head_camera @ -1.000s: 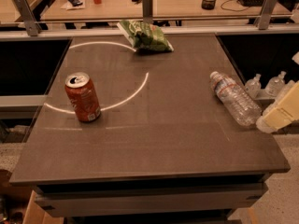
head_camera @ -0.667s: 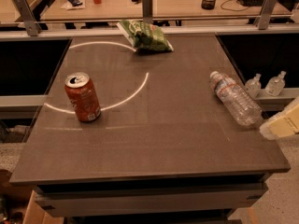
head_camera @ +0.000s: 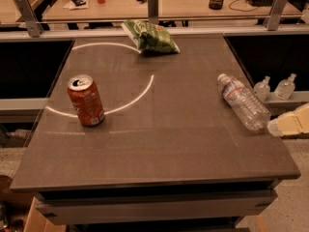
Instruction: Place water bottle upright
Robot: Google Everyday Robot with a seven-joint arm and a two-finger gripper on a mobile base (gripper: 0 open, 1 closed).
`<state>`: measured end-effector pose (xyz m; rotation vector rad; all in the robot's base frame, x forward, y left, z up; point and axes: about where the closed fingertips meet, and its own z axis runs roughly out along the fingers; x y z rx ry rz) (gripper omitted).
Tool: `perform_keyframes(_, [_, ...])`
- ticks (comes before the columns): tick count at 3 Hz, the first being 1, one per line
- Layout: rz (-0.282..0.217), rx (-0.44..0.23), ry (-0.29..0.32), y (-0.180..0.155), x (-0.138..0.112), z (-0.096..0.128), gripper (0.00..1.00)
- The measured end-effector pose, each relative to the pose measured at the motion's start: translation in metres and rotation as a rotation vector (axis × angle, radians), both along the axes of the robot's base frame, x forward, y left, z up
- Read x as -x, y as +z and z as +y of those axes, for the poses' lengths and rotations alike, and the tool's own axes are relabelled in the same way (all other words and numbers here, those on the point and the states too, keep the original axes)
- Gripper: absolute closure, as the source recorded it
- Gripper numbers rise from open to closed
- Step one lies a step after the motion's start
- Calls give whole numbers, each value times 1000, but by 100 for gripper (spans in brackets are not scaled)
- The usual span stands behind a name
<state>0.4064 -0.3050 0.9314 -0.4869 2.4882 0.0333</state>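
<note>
While the gripper (head_camera: 291,124) hangs at the view's right edge, just off the table (head_camera: 159,153), I cannot tell whether it is spread or closed. The clear water bottle (head_camera: 244,102) lies on its side just beside it, near the table's right edge; its contents I cannot make out. Its long axis runs diagonally, base toward the gripper, white cap pointing away and leftward.

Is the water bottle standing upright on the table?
No: the water bottle lies on its side near the right edge of the table, the claw just beyond its base.
</note>
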Motion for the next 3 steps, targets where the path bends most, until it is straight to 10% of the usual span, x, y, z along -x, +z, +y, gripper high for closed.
perform_keyframes(3, [95,-26,-30,-30,-64,-20,0])
